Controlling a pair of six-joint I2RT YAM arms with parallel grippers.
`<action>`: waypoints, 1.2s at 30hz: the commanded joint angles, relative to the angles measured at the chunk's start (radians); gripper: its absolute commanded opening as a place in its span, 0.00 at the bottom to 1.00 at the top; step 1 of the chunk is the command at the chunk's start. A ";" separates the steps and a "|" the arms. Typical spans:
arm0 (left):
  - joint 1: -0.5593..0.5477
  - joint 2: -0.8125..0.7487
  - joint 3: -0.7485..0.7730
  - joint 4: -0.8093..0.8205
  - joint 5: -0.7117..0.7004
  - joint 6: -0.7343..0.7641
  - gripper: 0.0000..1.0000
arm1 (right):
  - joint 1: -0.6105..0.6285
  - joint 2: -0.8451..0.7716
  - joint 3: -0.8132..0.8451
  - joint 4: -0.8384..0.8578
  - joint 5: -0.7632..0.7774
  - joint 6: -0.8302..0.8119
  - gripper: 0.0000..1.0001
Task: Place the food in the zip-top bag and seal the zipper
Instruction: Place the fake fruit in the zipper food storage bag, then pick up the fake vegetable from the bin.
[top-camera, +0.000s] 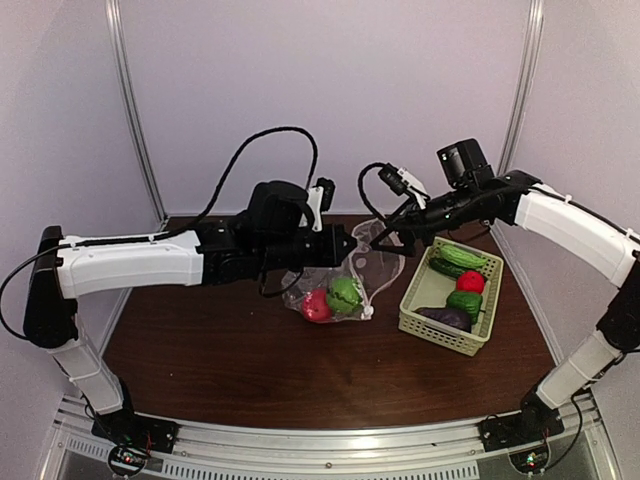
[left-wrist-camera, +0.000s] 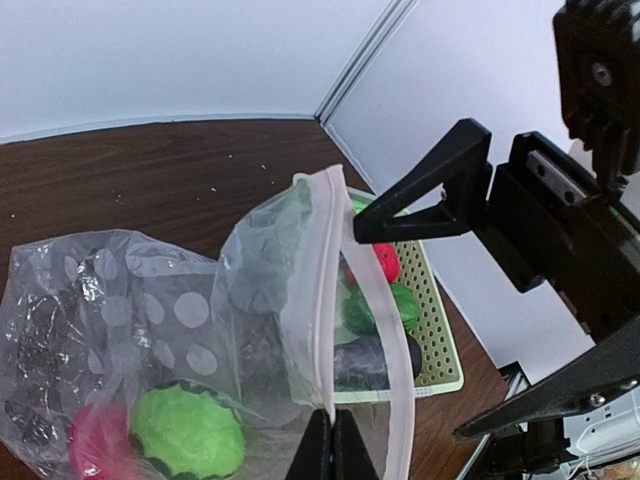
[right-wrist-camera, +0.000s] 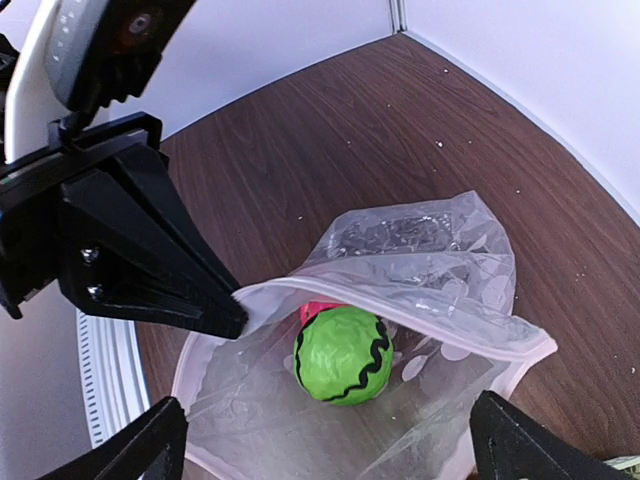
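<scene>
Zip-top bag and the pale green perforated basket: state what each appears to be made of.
The clear, white-dotted zip-top bag looks like thin, glossy plastic film: it creases, glints, and the round green toy shows through it. The pale green perforated basket seems rigid moulded plastic, matte, with even rows of holes.

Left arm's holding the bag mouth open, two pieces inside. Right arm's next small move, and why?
Probably swing the open right gripper from over the clear speckled zip-top bag to the pale green perforated basket. It holds nothing, the left gripper pinches the mouth open, and several toy food pieces sit in the basket.
</scene>
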 joint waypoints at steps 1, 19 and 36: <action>-0.002 -0.029 -0.011 0.027 -0.039 0.012 0.00 | 0.005 -0.053 0.044 -0.045 -0.083 -0.005 1.00; 0.019 -0.015 0.124 -0.178 -0.107 0.221 0.00 | -0.474 0.077 0.058 -0.202 0.116 -0.220 0.86; 0.003 -0.029 0.018 -0.104 -0.102 0.180 0.00 | -0.410 0.166 -0.103 -0.052 0.666 -0.552 0.52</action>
